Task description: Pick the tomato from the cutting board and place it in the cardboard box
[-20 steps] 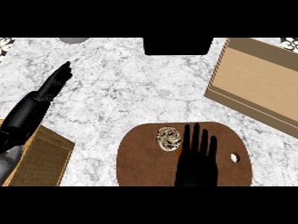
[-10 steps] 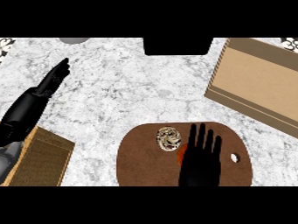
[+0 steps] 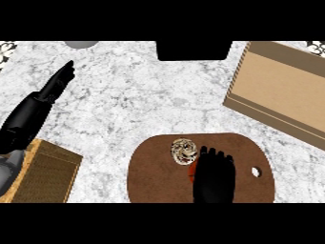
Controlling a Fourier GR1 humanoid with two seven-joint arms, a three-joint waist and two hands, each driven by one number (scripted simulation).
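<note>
Tomato point(image 3: 191, 172) on cutting board point(image 3: 151, 176), mostly hidden under right hand point(image 3: 214, 176).
Right hand: fingers curling closed, over tomato, beside a patterned round item point(image 3: 183, 150). Left hand point(image 3: 42, 102): released, resting on bench point(image 3: 144, 100). Cardboard box point(image 3: 291, 93) well apart.

A: Where does the camera sit?
B: At head height, looking steeply down on the marble counter point(image 3: 144, 95).
A: How close?
B: Near enough that the cutting board point(image 3: 154, 176) runs off at six o'clock and the cardboard box point(image 3: 291, 90) off at two o'clock.
A: Any second view?
B: No, only this one, so nothing is shared.
</note>
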